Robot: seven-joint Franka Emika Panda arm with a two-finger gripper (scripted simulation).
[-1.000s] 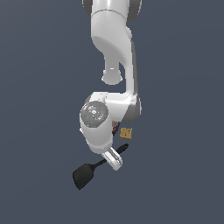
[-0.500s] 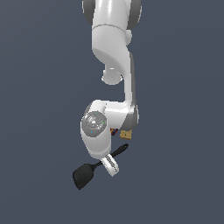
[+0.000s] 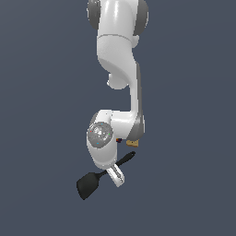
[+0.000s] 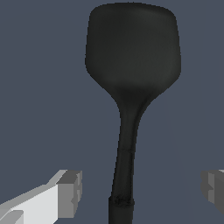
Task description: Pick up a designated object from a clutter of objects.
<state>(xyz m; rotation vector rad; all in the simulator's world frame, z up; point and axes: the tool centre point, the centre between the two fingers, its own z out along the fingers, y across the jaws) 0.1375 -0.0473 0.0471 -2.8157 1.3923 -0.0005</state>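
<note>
- My gripper (image 4: 142, 192) hangs low over the black spatula (image 4: 131, 65); the jaws stand wide apart, one finger (image 4: 70, 192) on each side of the handle, neither touching it in the wrist view.
- Spatula lies flat on the dark worktop (image 3: 41, 92). The handle runs between my fingers; the broad squarish blade points away from the wrist.
- Exterior view: the blade (image 3: 87, 185) shows at lower left of my arm (image 3: 117, 64), and the handle tip pokes out to the exterior view's right of the wrist.
- A small tan square (image 3: 132, 143) and a dark reddish bit sit just behind my forearm, mostly hidden; apart from the spatula.
- Whether the fingertips reach worktop level I cannot tell.
</note>
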